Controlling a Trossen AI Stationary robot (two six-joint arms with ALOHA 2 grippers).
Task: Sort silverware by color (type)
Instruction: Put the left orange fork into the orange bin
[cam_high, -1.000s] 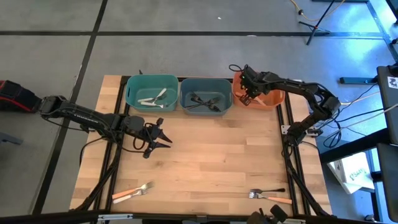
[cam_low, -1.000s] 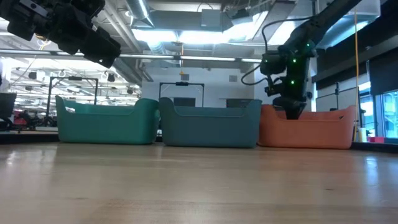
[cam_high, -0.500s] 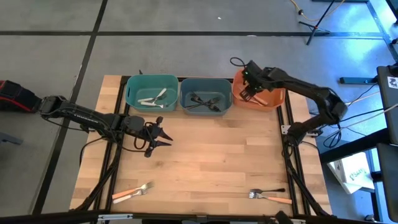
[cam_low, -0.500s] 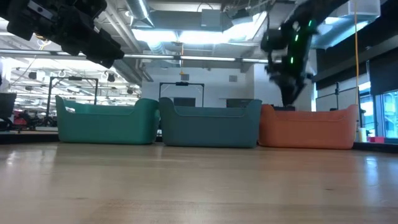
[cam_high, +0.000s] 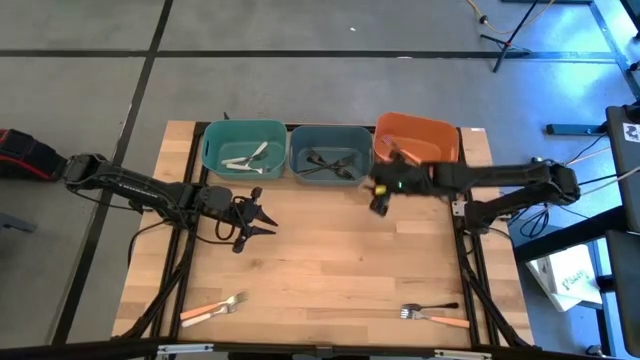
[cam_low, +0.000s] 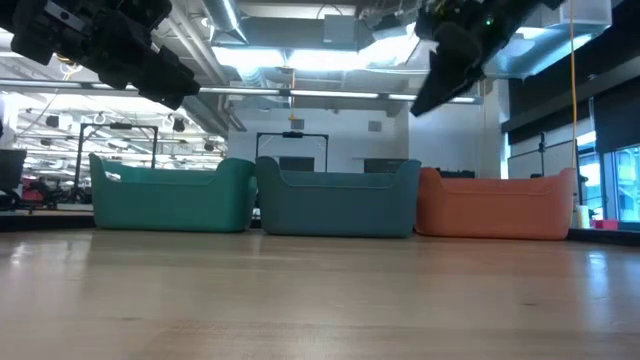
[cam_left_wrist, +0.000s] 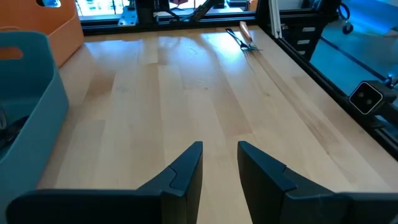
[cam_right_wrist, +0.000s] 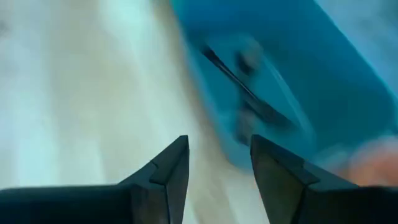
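Three bins stand side by side at the table's far edge. The teal bin (cam_high: 243, 148) holds white forks (cam_high: 250, 157). The blue bin (cam_high: 330, 152) holds black forks (cam_high: 325, 163). The orange bin (cam_high: 417, 140) holds an orange fork (cam_high: 405, 157). Near the front edge lie an orange-handled fork (cam_high: 212, 308) at the left, and a black fork (cam_high: 432, 307) and an orange fork (cam_high: 445, 320) at the right. My right gripper (cam_high: 380, 196) (cam_right_wrist: 217, 163) hangs open and holds nothing, just in front of the blue bin's right corner. My left gripper (cam_high: 257, 216) (cam_left_wrist: 220, 163) waits open over the table's left middle.
The wooden table top (cam_high: 330, 250) lies bare between the bins and the forks at the front. Black frame rails (cam_high: 465, 250) run along the table's right side. In the low view both arms hang high above the bins (cam_low: 335, 200).
My right gripper has risen out of the orange bin and swung toward the table's near edge and to the left, ending in front of the blue bin's right corner. An orange fork now shows in the orange bin where the gripper stood.
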